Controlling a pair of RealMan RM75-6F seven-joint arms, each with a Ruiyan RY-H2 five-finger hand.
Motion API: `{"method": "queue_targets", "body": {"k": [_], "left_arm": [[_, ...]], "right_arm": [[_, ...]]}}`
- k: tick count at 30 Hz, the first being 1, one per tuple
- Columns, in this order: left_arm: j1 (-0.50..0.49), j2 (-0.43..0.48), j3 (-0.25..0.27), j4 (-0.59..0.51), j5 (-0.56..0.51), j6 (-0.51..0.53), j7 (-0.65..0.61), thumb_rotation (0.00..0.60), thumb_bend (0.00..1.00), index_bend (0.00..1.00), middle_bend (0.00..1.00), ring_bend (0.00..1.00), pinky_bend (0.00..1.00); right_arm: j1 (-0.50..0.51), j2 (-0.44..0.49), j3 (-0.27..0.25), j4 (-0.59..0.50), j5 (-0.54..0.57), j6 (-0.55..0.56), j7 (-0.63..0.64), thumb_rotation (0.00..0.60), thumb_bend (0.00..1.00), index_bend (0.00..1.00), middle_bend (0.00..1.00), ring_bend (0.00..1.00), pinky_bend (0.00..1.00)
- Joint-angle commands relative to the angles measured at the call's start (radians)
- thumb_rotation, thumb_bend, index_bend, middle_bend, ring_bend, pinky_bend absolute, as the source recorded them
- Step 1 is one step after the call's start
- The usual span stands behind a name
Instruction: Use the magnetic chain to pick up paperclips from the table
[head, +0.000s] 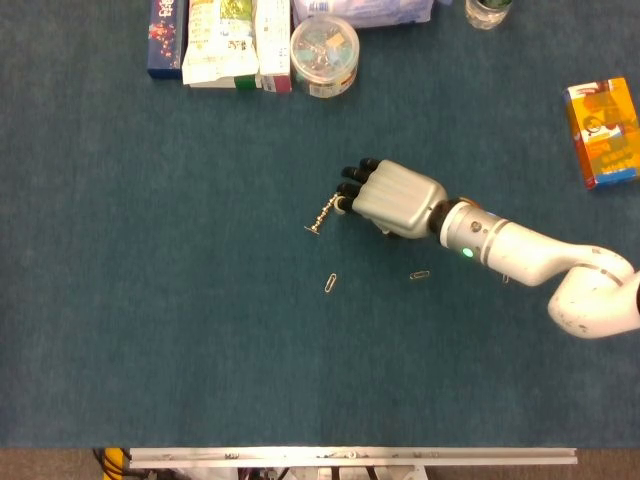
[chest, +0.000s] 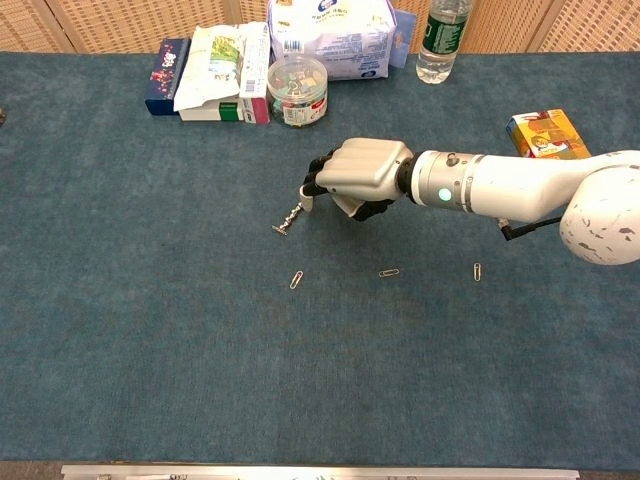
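The fingers (chest: 318, 180) of the right hand (chest: 362, 176) are curled together, pinching the upper end of the magnetic chain (chest: 291, 218), which trails down and to the left until its lower tip lies on the blue worktop (chest: 150, 330). The nearest paperclip (chest: 297, 280) lies just below that tip, with a second paperclip (chest: 389, 272) and a third paperclip (chest: 477, 271) further right. To do this well, I judge the hand should keep its pinch and drag the tip slowly onto the nearest clip.
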Motion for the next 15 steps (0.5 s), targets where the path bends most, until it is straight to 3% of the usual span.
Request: {"method": "queue_targets", "body": {"k": [1,15], "left_arm": [[0.0,-0.001,0.0,0.0,0.001,0.0,0.001,0.6,0.33,0.55,0.25,0.01,0.0],[0.003,0.004,0.0,0.002,0.004,0.005,-0.011,0.6,0.33,0.55,0.25,0.01,0.0]], "right_arm": [[-0.005,-0.003,0.015,-0.009,0.024,0.006,-0.03,0.6,0.92,0.29,0.24,0.11,0.19],[0.046,-0.133,0.041,0.134,-0.008,-0.033,0.026,0.6,0.92,0.29,0.24,0.11,0.19]]}}
